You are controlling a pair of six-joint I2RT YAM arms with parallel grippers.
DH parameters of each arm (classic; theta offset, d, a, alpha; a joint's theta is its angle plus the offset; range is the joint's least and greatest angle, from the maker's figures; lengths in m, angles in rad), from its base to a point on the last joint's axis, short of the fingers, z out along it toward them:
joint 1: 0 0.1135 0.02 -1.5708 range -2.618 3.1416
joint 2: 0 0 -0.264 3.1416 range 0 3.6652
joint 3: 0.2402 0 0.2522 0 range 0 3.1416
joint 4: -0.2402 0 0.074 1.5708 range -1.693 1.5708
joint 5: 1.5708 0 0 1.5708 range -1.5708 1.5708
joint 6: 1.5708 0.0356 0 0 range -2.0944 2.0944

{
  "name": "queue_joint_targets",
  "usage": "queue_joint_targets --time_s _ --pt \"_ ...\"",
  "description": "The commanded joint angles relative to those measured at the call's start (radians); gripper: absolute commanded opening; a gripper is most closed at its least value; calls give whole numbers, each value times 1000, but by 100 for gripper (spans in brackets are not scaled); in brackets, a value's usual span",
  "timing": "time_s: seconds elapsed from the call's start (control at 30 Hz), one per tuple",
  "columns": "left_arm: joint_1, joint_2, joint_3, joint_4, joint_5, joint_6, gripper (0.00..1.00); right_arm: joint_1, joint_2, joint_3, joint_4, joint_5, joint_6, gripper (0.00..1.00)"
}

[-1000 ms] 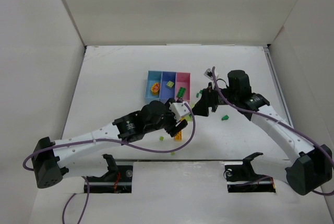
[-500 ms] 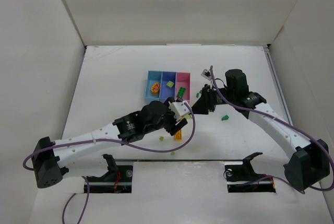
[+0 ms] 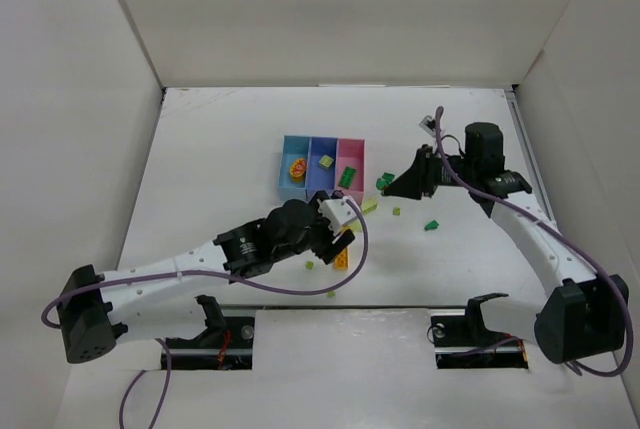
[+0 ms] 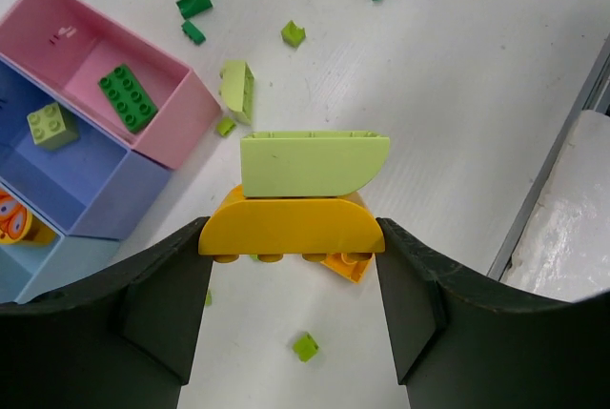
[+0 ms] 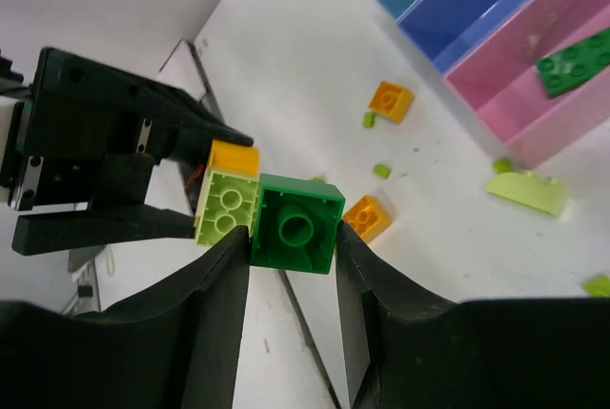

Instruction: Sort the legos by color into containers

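Left wrist: left gripper (image 4: 291,242) pinches joined orange-lime bricks (image 4: 291,223); right gripper (image 5: 291,242) pinches dark green brick (image 5: 295,223), probably destined for pink bin (image 5: 562,137) at its 2 o'clock.

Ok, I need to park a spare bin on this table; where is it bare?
Bare: the table's left side, from the light blue bin out to the left wall, and the strip behind the tray up to the back wall. Crowded: in front of the pink bin, where loose legos lie scattered.
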Motion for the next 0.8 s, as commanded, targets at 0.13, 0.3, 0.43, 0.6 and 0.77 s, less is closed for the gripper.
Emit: queue_joint_targets --time_s 0.13,0.3,0.43,0.6,0.77 --pt "1 -60 -10 6 -103 -78 47 -80 10 81 38 9 -53 0" --pt "1 -60 14 -22 -310 -230 47 -40 60 136 63 175 -44 0" --pt "1 -42 68 -104 -467 -363 47 107 120 233 3 526 -64 0" --pt "1 -33 115 -221 -632 -539 47 196 232 310 12 710 -64 0" --pt "1 -42 115 -246 -657 -567 48 248 295 341 30 784 -75 0"
